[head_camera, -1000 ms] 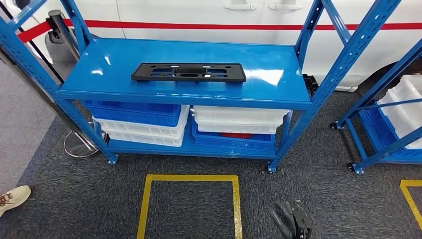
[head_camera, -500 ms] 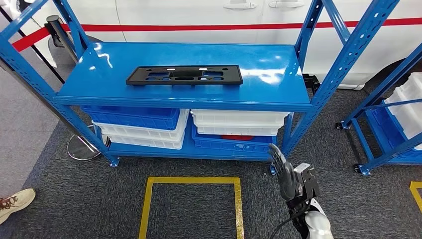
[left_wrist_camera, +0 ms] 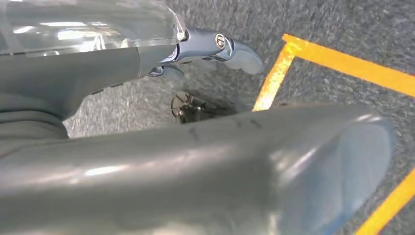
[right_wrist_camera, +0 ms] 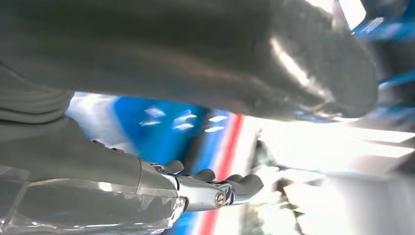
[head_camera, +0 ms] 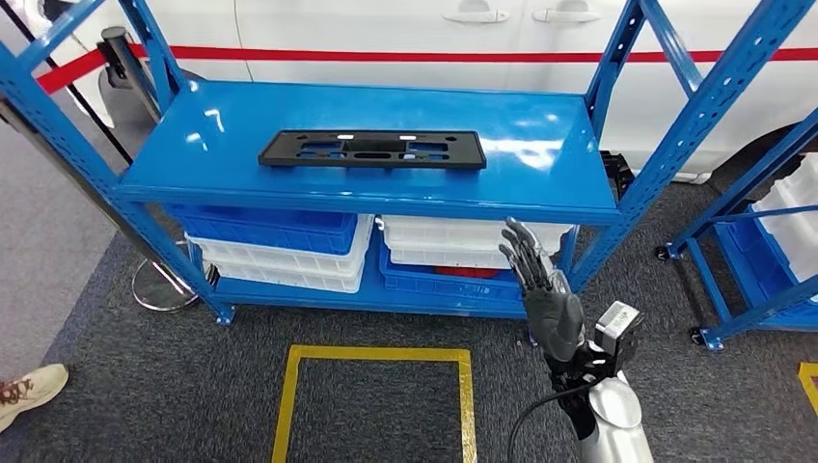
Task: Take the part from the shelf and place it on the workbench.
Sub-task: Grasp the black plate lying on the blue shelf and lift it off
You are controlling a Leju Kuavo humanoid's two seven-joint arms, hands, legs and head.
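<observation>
A flat black plastic part (head_camera: 372, 149) with several cut-outs lies on the top board of the blue shelf (head_camera: 540, 178), a little left of its middle. My right hand (head_camera: 540, 286) is raised in front of the shelf's right half, below the top board, fingers spread and holding nothing. In the right wrist view the right hand (right_wrist_camera: 195, 188) has its fingers extended with the blue shelf blurred behind it. In the left wrist view my left hand (left_wrist_camera: 215, 49) hangs over the dark carpet, fingers apart and empty.
Blue and white bins (head_camera: 280, 241) are stacked on the lower shelf. A second blue rack (head_camera: 762, 241) stands at the right. A yellow taped square (head_camera: 371, 405) marks the carpet. A stanchion base (head_camera: 159, 285) and a person's shoe (head_camera: 24, 391) are at the left. A white car stands behind.
My right arm has risen from the lower edge of the picture up to just under the top board. The camera has shifted slightly.
</observation>
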